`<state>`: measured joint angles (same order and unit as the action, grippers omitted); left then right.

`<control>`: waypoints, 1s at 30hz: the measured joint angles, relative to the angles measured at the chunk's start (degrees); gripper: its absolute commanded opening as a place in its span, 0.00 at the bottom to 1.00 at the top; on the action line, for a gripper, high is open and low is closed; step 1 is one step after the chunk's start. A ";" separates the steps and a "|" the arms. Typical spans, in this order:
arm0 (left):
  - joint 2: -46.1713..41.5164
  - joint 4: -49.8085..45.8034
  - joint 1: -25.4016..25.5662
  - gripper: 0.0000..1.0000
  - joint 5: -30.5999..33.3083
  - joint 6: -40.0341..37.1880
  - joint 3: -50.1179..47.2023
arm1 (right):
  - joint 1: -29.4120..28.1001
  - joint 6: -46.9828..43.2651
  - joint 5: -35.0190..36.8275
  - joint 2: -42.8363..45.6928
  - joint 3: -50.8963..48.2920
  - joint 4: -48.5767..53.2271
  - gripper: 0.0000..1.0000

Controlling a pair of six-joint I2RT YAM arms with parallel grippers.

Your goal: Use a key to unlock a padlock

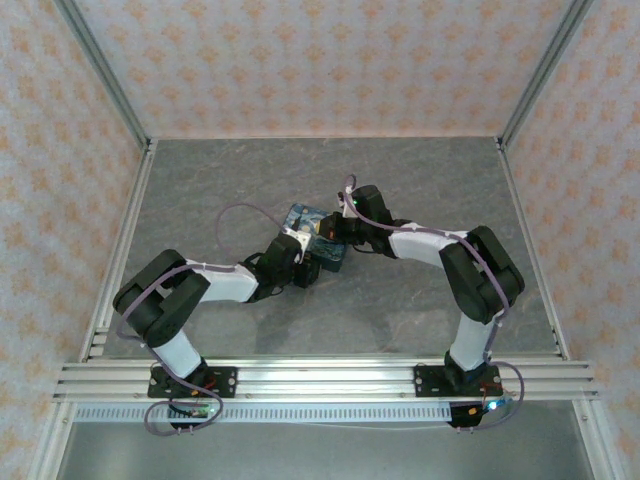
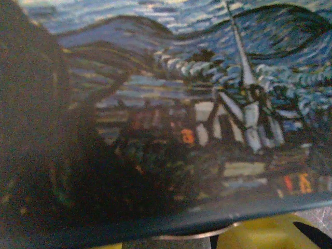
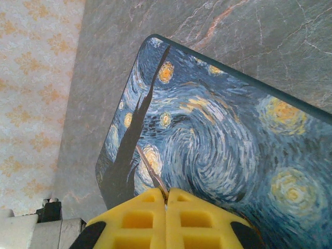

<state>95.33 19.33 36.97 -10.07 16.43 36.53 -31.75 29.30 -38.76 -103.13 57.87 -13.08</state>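
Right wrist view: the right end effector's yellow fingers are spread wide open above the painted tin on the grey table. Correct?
No. The right end effector is shut: its yellow fingers press together, pinching a thin metal blade, possibly the key. The right wrist view shows this. It is indeed above the painted tin on the grey table.

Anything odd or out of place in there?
Nothing spilled or broken. The painted tin lies askew on the table, and the right pincer, shut, pinches a thin metal sliver over it.
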 measured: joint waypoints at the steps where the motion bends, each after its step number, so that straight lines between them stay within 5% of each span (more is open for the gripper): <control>1: 0.00 0.02 0.00 0.43 0.00 0.15 0.00 | 0.00 0.00 0.00 0.00 0.00 0.00 0.00; 30: 0.74 1.90 0.04 0.27 -1.14 3.67 0.00 | 0.00 0.00 0.90 0.31 -0.17 -0.04 0.00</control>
<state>96.07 21.23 37.01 -11.20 20.10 36.53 -31.75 29.30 -37.87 -102.83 57.69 -13.13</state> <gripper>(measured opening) 0.285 0.043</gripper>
